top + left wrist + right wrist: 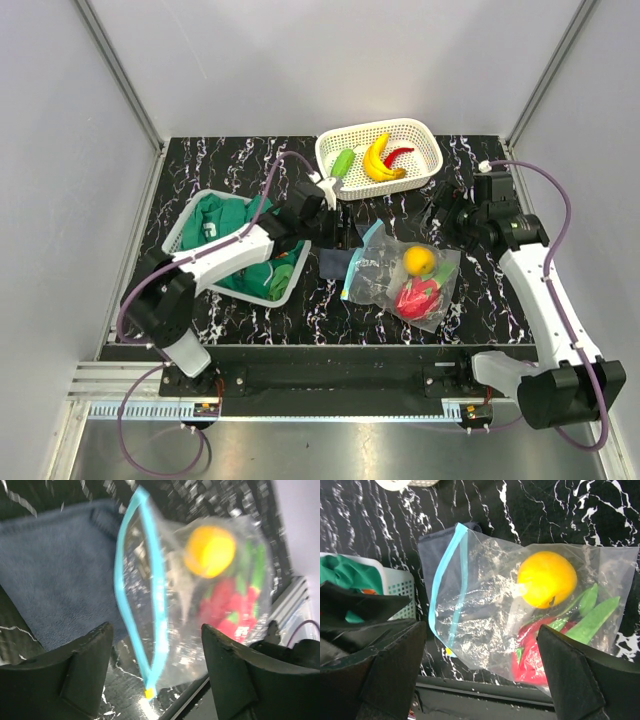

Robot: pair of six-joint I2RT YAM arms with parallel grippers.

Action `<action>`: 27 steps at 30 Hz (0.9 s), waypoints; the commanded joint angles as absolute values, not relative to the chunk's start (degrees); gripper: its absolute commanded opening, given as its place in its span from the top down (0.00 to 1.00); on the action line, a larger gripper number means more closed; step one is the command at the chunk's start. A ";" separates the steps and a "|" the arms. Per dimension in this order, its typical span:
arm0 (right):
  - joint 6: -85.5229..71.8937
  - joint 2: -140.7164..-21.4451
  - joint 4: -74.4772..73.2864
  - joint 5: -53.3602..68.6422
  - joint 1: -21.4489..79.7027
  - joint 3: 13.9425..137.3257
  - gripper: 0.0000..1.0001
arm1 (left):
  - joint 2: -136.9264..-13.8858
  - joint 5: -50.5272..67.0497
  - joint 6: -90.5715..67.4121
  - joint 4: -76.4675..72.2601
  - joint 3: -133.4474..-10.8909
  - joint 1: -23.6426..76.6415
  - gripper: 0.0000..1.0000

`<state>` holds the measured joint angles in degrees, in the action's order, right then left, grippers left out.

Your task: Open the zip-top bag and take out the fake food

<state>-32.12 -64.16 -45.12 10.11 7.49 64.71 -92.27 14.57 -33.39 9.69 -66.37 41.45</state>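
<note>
End effectors open, angled down, flanking zip-top bag

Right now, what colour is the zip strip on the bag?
Teal-blue. The zip strip of the zip-top bag shows best in the right wrist view.

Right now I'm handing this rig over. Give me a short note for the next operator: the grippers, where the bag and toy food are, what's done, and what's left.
Left gripper: open, empty, above the mouth of the zip-top bag.
Right gripper: open, empty, above the bag.
Bag: lies flat between the arms, its mouth end partly over the dark blue cloth. The teal zip strip looks parted.
Done: banana, green vegetable and red chili lie in the white basket.
Left: yellow-orange piece and red-pink fruit are inside the bag and need taking out.
</note>
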 commanded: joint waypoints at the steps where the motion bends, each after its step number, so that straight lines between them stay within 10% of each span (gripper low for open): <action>1: -28.31 -67.41 -50.79 8.54 8.09 68.20 0.00 | -93.51 15.65 -34.37 5.89 -66.19 41.40 0.25; 9: -26.89 -72.07 -54.05 4.50 11.85 72.41 0.00 | -97.64 27.06 -37.35 -3.59 -63.11 42.27 0.32; 16: -29.26 -75.23 -56.07 0.36 15.99 79.00 0.00 | -96.42 23.30 -35.33 -1.41 -66.62 46.14 1.00; 27: -30.49 -83.76 -57.05 -0.53 21.36 85.70 0.18 | -95.54 16.44 -33.14 3.16 -76.02 51.85 1.00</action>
